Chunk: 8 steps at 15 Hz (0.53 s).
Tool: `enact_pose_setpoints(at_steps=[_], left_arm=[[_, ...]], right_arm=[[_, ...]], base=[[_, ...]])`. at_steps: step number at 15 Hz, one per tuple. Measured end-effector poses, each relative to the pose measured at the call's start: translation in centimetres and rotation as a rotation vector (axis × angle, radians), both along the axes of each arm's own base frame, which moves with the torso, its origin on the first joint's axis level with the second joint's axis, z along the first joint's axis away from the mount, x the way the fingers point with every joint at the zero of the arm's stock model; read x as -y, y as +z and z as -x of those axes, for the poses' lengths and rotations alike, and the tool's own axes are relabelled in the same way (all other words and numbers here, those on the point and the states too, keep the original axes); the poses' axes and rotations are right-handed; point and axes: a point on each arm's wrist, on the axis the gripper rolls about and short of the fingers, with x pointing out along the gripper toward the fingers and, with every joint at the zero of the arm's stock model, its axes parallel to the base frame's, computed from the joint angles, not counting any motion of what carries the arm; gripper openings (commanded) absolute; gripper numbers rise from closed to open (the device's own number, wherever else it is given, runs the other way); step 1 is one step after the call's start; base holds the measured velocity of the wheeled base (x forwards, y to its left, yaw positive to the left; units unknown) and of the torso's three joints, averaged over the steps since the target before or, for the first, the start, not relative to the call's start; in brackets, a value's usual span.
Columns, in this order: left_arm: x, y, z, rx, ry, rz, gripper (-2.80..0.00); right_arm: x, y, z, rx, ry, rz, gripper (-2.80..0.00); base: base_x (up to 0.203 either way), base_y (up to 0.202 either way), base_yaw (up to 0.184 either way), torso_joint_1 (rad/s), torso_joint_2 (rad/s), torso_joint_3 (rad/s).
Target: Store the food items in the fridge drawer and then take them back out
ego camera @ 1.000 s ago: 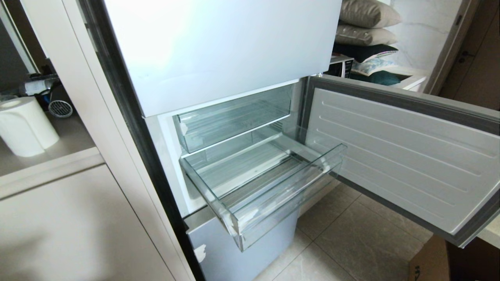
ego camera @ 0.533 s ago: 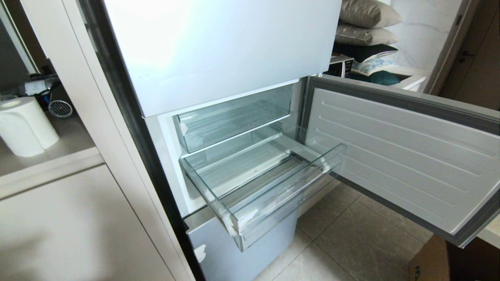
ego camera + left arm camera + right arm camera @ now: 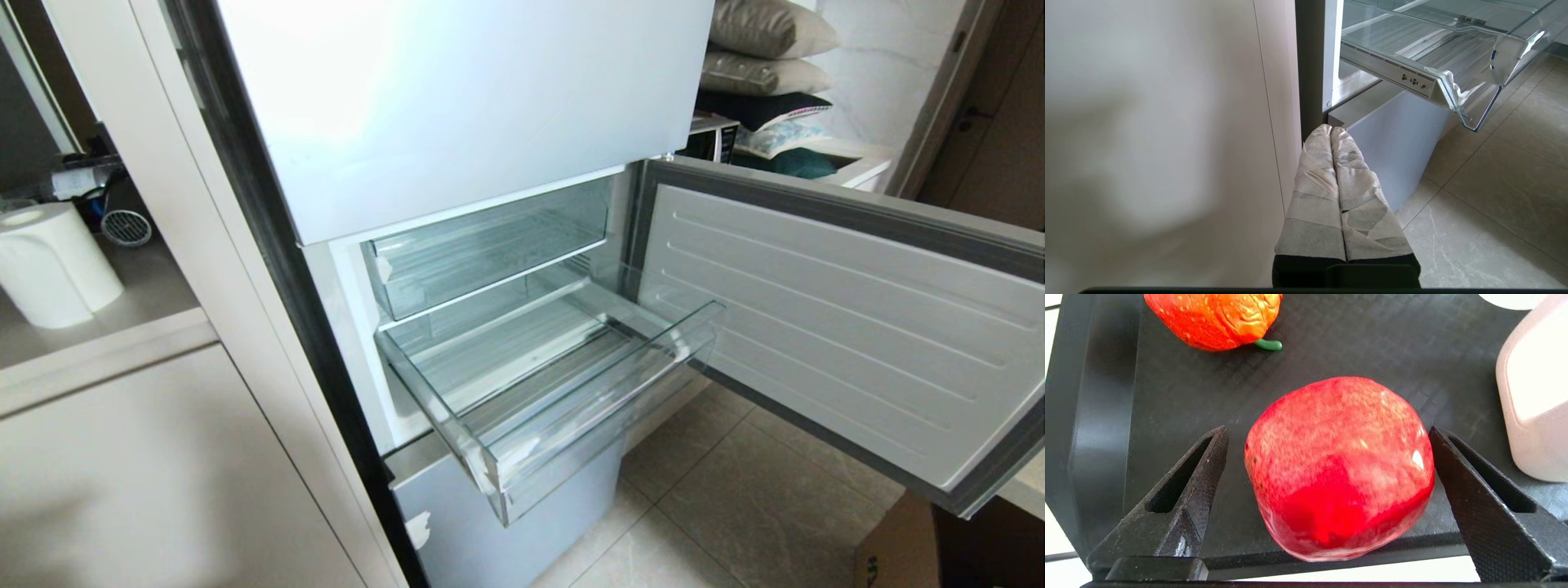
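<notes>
Head view first: the fridge stands with its middle door swung wide, and the fridge drawer is pulled out from it, just under the shallower drawer; nothing lies inside. A paper towel roll sits on the desk beside the fridge. Neither arm shows.

Left wrist view: the left tool hangs low beside the fridge, near the bottom door panel, its taped fingers pressed together and holding nothing. The drawer's front corner juts out above it.

Right wrist view: the right tool is spread wide over a black tray, one finger on each side of a red fruit, with a gap visible on one side. An orange fruit lies farther along the tray, and a whitish container stands just beside the red fruit.
</notes>
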Motion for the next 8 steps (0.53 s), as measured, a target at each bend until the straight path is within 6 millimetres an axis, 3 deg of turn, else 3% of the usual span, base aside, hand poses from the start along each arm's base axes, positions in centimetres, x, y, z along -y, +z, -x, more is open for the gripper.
enact_pose_setpoints(at_steps=[1,2,8], left_arm=[[0.00,0.00,0.00,0.000,0.000,0.000,-2.80],[0.00,0.00,0.00,0.000,0.000,0.000,-2.80],[0.00,0.00,0.00,0.000,0.000,0.000,-2.80]], right_arm=[[0.06,-0.03,-0.02,0.000,0.000,0.000,0.00],[0.10,-0.05,-0.03,0.000,0.000,0.000,-2.80],[0.24,-0.18,-0.05,-0.002,-0.001,0.001,-2.80]], base=[[0.000,0.000,0.000,0.000,0.00,0.000],[0.000,0.000,0.000,0.000,0.00,0.000],[0.000,0.000,0.000,0.000,0.00,0.000]])
